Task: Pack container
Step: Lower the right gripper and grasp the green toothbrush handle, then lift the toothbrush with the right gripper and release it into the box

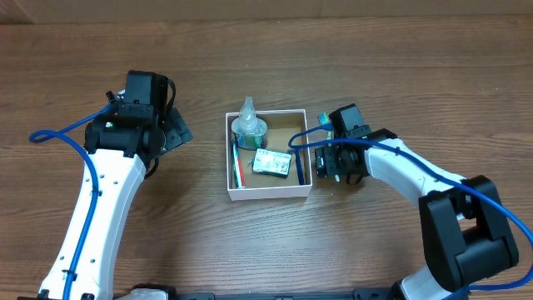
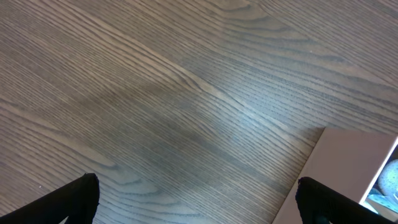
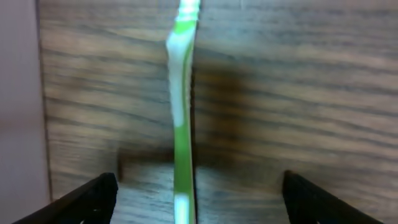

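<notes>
The container is a shallow square box with white walls and a brown inside, at the table's middle. In it lie a clear bottle of green liquid, a red toothbrush, a small packet and a blue stick. My right gripper is open just right of the box, low over a green and white toothbrush that lies on the table between its fingers. The brush end also shows in the overhead view. My left gripper is open and empty left of the box.
The left wrist view shows wood-grain table and a corner of the box at the lower right, between open fingers. The box's outer wall is at the left edge of the right wrist view.
</notes>
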